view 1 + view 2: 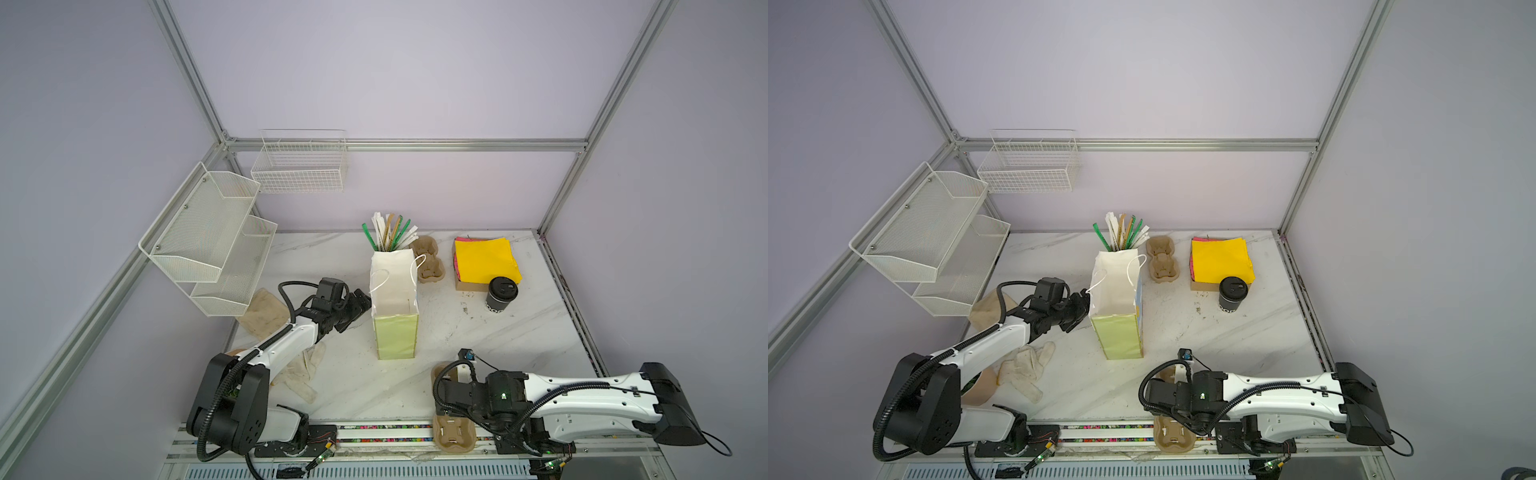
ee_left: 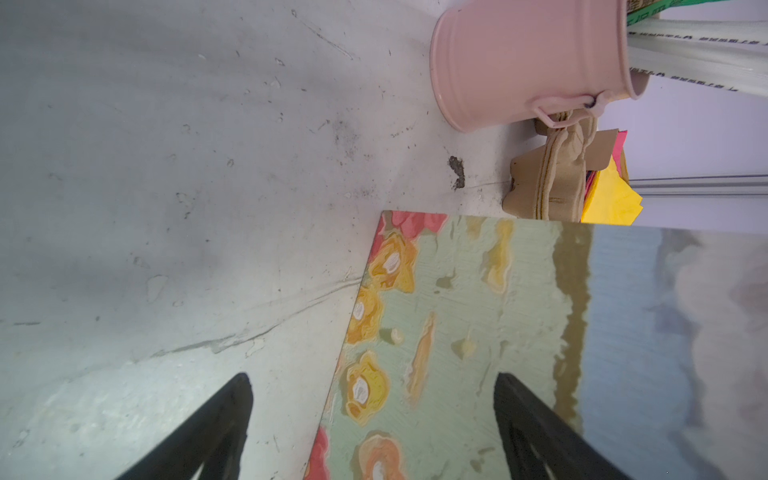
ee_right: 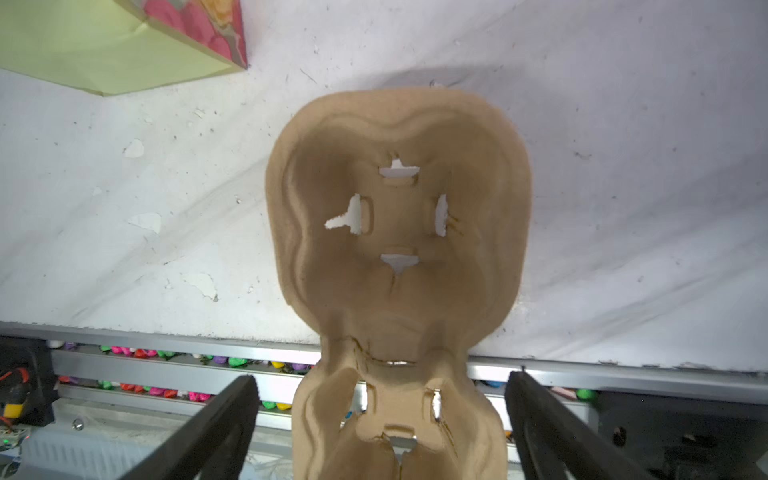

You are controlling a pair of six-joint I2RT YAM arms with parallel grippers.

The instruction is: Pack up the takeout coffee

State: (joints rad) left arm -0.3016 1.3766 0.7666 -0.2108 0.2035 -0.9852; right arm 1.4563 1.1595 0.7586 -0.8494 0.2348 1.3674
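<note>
While the takeout coffee (image 1: 501, 294) stands upright with its lid on at the worktop's (image 1: 478, 345) far right, just beside yellow napkins (image 1: 486, 259), the right end effector (image 3: 380, 376) hangs released over a fibrous moulded-pulp cup carrier (image 3: 399, 216) at the front edge. The cup lies ahead of it with its axis vertical, and this arm looks nearer. The left end effector (image 2: 372, 376), also spread, sits beside the glossy floral paper bag (image 1: 395, 332). The cup is smooth black paper under a rigid plastic lid.

The cup (image 1: 501, 296) is black, bucket (image 2: 528, 62) pink, napkins (image 1: 486, 259) yellow, bag (image 1: 395, 340) floral green.
</note>
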